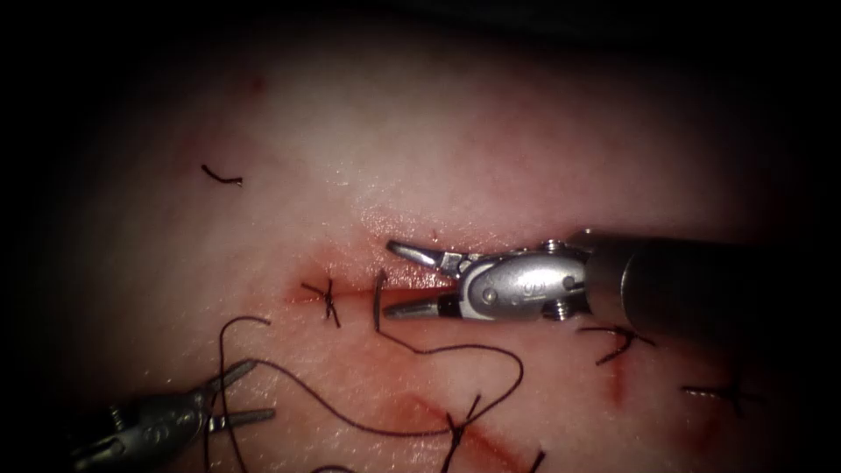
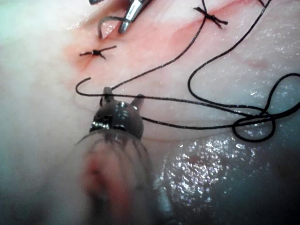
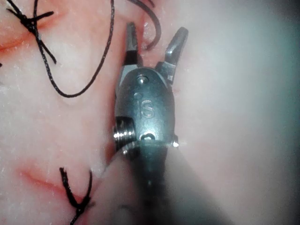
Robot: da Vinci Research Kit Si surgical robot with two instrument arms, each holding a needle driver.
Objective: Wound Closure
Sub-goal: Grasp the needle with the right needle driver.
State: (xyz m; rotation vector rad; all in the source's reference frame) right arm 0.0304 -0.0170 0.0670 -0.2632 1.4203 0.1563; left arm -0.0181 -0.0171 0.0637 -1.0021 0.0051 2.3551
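Needle [image 1: 378, 300] is standing in the cut [image 1: 350, 294]; right tool [image 1: 399, 280] is gaping, empty, straddling it; left tool [image 1: 254, 390] is gaping beside the thread [image 1: 455, 350], gripping nothing.

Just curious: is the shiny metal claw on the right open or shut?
Open: the right arm's silver claw holds nothing, jaws spread apart beside the dark curved needle.

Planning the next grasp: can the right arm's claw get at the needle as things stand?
Probably yes. The right claw is open and holds nothing, just right of the needle, which stands in the tissue at the cut, with nothing between.
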